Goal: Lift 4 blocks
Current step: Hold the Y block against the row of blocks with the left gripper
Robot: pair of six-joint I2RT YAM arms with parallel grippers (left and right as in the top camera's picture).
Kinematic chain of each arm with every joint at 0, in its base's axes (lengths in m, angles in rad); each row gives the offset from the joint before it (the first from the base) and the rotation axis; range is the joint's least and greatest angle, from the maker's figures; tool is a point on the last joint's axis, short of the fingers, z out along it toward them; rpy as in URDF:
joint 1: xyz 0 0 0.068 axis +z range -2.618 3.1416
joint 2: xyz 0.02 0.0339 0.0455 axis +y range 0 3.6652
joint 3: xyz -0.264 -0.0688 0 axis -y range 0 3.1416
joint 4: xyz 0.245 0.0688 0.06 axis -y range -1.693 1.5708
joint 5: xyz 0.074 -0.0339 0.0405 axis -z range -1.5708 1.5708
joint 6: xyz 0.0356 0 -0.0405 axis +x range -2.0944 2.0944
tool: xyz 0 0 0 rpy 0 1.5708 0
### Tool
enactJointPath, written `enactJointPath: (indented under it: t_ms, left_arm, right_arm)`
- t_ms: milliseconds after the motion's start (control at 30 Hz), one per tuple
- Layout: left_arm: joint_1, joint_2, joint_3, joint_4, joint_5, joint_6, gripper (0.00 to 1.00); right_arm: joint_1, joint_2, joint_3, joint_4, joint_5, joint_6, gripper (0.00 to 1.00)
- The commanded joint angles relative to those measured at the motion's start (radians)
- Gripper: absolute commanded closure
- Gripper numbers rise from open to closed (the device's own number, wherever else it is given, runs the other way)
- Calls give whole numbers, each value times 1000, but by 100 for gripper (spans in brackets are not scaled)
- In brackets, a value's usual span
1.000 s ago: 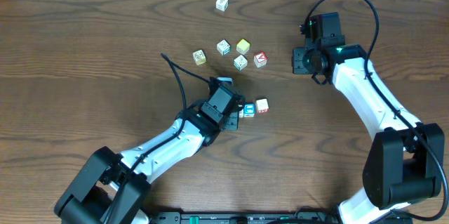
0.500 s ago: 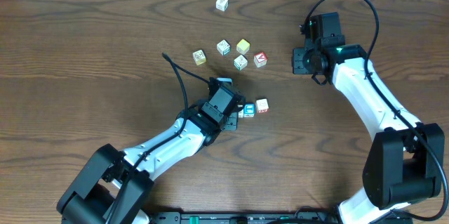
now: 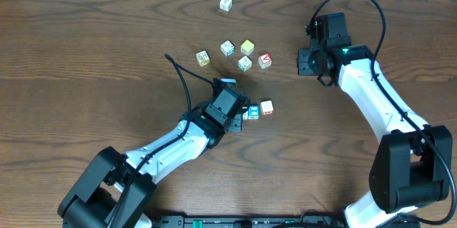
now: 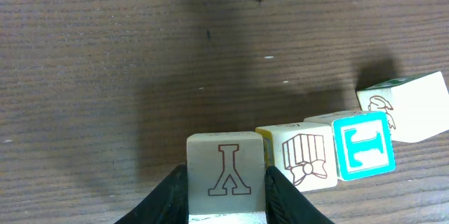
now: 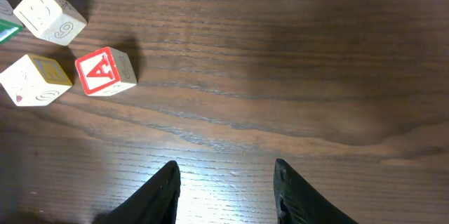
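Fingers (image 4: 174,197) of the left end effector (image 4: 226,197) sit close against both sides of the Y block (image 4: 226,168), just beside the gift-box block (image 4: 303,155) on the table (image 4: 105,76). Squeezing or merely touching, I cannot tell, and the frame cuts off its lower edge. Right end effector (image 5: 224,185) hangs open above the wood.

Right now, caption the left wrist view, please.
Left gripper straddles the Y block; gift-picture block, blue I block and a fourth block alongside.

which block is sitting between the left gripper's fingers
The block with the outlined Y, flanked on both sides by the left gripper. The gift-picture block and the blue T block lie beside it, outside the fingers.
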Motion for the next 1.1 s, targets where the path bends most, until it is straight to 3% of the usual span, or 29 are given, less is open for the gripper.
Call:
enactJointPath:
  t_ms: [0, 400, 667, 1067]
  left_arm:
    - [-1, 34, 0, 1, -18, 10, 66]
    - [-1, 66, 0, 13, -17, 10, 66]
    - [-1, 66, 0, 13, -17, 10, 53]
    - [0, 65, 0, 33, -17, 19, 53]
  right_arm:
    - [6, 6, 17, -1, 13, -8, 59]
    - [6, 6, 17, -1, 13, -8, 59]
    - [6, 6, 17, 0, 13, -8, 59]
    - [6, 6, 17, 0, 13, -8, 59]
